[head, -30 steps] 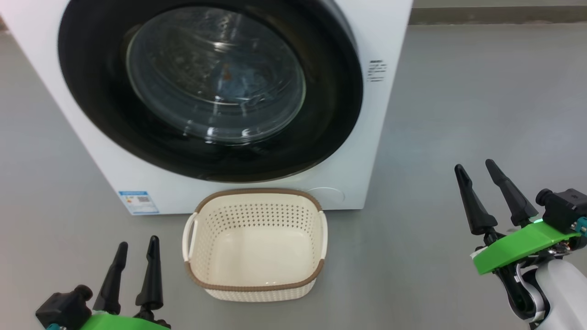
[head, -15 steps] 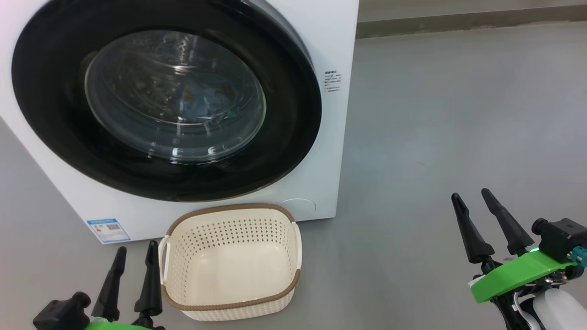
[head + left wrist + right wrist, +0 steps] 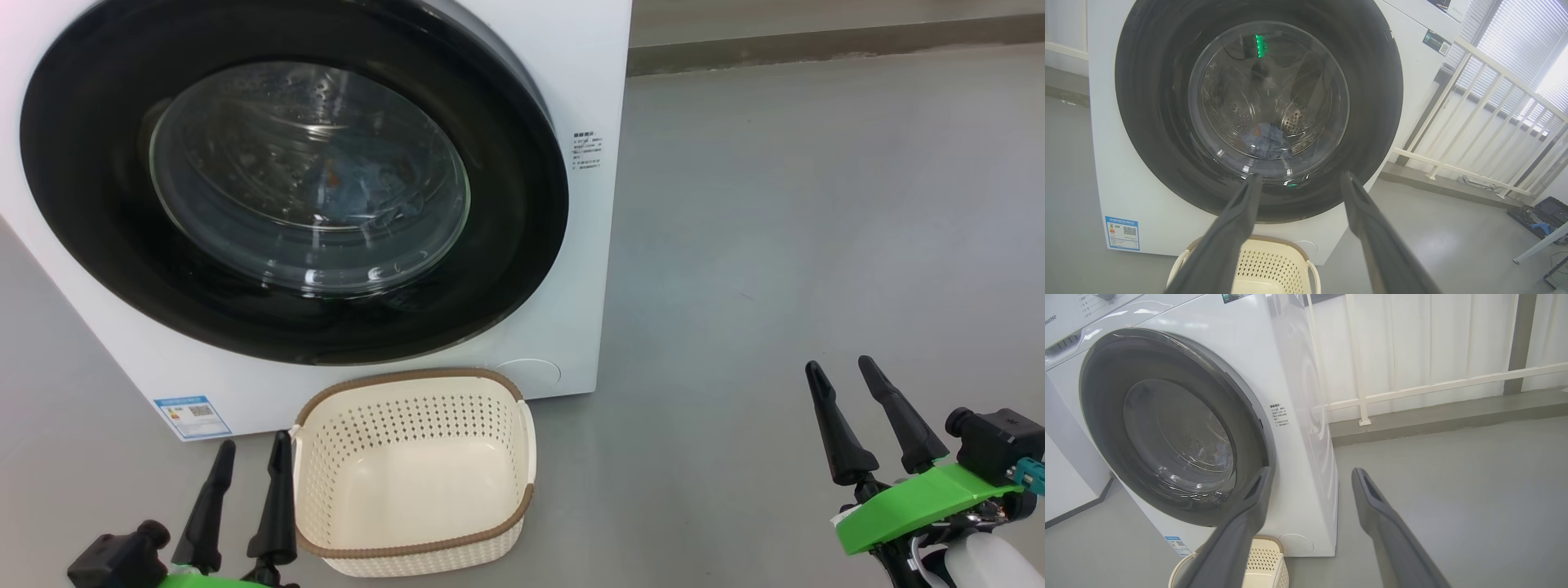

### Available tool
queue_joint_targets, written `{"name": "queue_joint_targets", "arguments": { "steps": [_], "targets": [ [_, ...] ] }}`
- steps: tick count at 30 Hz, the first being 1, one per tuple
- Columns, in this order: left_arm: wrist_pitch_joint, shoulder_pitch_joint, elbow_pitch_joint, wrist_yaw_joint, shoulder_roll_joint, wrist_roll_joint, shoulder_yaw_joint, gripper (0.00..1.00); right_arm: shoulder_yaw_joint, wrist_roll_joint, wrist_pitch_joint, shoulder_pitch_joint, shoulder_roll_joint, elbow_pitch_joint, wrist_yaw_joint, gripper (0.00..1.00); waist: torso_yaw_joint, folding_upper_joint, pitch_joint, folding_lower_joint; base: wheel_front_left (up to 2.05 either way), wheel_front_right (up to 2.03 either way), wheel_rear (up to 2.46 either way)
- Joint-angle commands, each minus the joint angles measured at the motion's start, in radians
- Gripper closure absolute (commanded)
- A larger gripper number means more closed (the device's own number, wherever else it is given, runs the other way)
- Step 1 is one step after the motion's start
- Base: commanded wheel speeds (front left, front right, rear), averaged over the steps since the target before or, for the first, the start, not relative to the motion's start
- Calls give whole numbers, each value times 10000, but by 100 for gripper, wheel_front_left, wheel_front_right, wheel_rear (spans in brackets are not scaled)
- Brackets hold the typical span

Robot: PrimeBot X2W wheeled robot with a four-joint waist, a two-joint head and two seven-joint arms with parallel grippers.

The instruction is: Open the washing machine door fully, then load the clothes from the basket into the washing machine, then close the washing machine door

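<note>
The washing machine (image 3: 608, 49) fills the upper left of the head view. The washing machine door (image 3: 506, 245) lies flush against its front, shut. Blue clothes (image 3: 1267, 143) with an orange spot show through the glass, low in the drum. The basket (image 3: 408, 378) stands on the floor just in front of the machine, with nothing in it. My left gripper (image 3: 255, 443) is open beside the basket's left handle. My right gripper (image 3: 838, 365) is open over bare floor, well right of the machine. Neither holds anything.
Grey floor (image 3: 775, 245) spreads to the right of the machine. A white railing (image 3: 1474, 102) with blinds behind it runs along the far wall. Dark gear (image 3: 1539, 212) lies at the far right. A blue label sticker (image 3: 189, 411) marks the machine's lower left corner.
The head camera has turned, so the whole picture has shifted left and down. Machine, basket and door stand as before. Both grippers stay open and about where they were.
</note>
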Motion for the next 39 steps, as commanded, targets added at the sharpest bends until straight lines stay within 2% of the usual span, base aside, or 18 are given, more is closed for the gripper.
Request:
{"name": "queue_joint_targets", "arguments": {
  "steps": [1, 32, 33, 39],
  "targets": [
    [-92, -166, -323, 4, 204, 39, 346, 0, 78, -134, -80, -114, -148, -205, -27, 0, 14, 0, -9, 0, 0, 0, 0],
    [-92, -217, -342, 4, 168, -6, 404, 0, 211, -38, -80, -173, -77, -45, -27, 0, 154, 0, 96, 0, 0, 0, 0],
    [0, 1, -107, -2, -4, 4, 60, 100, 52, 16, 0, -1, 52, 142, 0, 100, 155, 0, 97, 0, 0, 0, 0],
    [37, 262, 442, 0, -246, -7, -63, 100, 143, 27, 66, 428, 441, 684, 0, 100, 158, 0, 98, 0, 0, 0, 0]
  ]
}}
